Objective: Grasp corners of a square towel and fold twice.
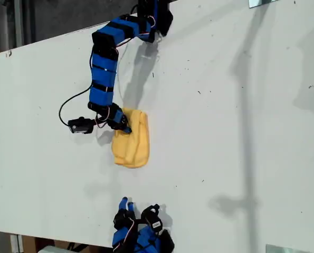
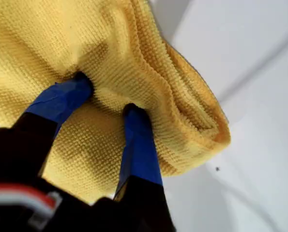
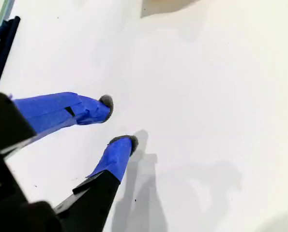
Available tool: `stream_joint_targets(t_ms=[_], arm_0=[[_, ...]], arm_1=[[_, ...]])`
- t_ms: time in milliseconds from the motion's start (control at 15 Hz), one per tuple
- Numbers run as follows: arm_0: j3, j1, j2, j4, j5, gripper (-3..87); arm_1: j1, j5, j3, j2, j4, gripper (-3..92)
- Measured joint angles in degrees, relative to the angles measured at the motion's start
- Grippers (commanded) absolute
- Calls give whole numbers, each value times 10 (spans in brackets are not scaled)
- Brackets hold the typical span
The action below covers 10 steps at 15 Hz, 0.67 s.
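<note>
While my first pincer presses it, the folded square towel lies lengthwise toward the arms' bases.

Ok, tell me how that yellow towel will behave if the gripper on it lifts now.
The square towel is probably floppy: it lies bunched in soft folded layers. My first gripper presses its fingertips into the cloth, so a lift would likely carry only a pinch while the rest sags. Its waffle weave looks grippy, hardly slippery.

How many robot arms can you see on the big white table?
2. One reaches from the exterior view's top, my first gripper at the square towel. The other sits at the bottom edge, my second gripper over bare table.
</note>
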Motion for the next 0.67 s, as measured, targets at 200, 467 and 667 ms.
stream_joint_targets(t_ms=[200,467,667], arm_0=[[0,0,0,0,0,123],[0,0,0,0,0,123],[0,-1,0,0,0,123]], arm_1=[[-88,4,3,8,11,174],[-95,-9,9,43,26,187],[-13,-68,4,191,76,182]])
